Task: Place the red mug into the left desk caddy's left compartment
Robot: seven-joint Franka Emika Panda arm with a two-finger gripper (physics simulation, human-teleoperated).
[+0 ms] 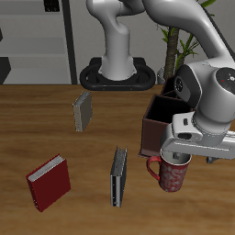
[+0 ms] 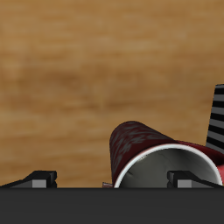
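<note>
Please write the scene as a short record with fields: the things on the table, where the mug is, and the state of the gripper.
mug: red mug, upright, near the table's front edge, before the left desk caddy
mug opening: pale rim seen in wrist view
gripper: gripper at the mug's rim; open
other things: red book, grey book standing on its edge, grey book farther back
task status: mug not yet in the caddy

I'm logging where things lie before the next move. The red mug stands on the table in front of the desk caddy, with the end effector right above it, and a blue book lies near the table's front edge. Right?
One detail is wrong: the book near the table's front edge is red, not blue, as the exterior view shows. The rest holds: the red mug stands on the table before the left desk caddy, with the end effector right above it.
</note>
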